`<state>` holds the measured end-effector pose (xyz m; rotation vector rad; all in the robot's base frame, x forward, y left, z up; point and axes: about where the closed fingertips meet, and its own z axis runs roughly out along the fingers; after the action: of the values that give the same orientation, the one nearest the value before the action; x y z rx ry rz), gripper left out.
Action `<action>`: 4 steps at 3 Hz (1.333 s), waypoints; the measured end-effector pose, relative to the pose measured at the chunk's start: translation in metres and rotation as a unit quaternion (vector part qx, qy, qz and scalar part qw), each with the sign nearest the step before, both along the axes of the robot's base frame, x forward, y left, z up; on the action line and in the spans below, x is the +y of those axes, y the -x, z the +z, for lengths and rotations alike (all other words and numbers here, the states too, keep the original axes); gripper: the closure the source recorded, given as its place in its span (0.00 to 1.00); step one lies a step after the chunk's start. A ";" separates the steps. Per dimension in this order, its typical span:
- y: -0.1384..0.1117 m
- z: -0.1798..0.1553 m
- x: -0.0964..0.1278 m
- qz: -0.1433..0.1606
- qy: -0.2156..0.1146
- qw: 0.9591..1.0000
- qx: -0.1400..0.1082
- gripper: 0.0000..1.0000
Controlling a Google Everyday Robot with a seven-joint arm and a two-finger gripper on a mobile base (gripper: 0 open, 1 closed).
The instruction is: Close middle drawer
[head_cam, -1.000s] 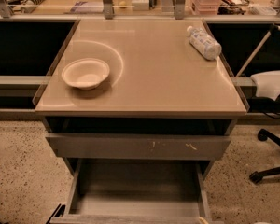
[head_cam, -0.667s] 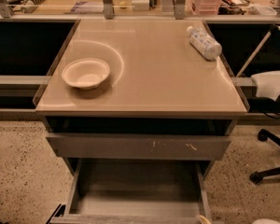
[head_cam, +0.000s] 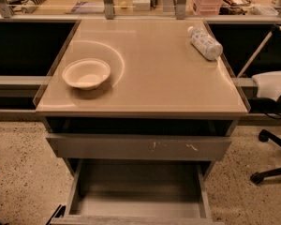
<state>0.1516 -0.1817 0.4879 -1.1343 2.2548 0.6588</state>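
The middle drawer (head_cam: 138, 191) is pulled far out of the grey cabinet, low in the camera view. Its box-like grey interior is open to view and looks bare. Its front panel (head_cam: 136, 220) lies along the bottom edge of the view. Above it, the taller grey drawer front with pale scratch marks (head_cam: 138, 147) stands slightly out from the cabinet, with a dark gap over it. The gripper is not in view.
The cabinet's tan top (head_cam: 154, 64) carries a white bowl (head_cam: 86, 73) at the left and a plastic water bottle (head_cam: 204, 42) lying at the back right. An office chair (head_cam: 271, 125) stands at the right on speckled floor. Dark cables lie at the lower left.
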 end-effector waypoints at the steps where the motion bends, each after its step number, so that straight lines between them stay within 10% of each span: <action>1: 0.014 0.000 -0.010 -0.034 0.000 0.999 -0.002 0.00; 4: -0.021 -0.077 0.056 0.022 -0.016 0.998 0.055 0.00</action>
<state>0.1731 -0.1255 0.4111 -1.1610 2.3075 0.7903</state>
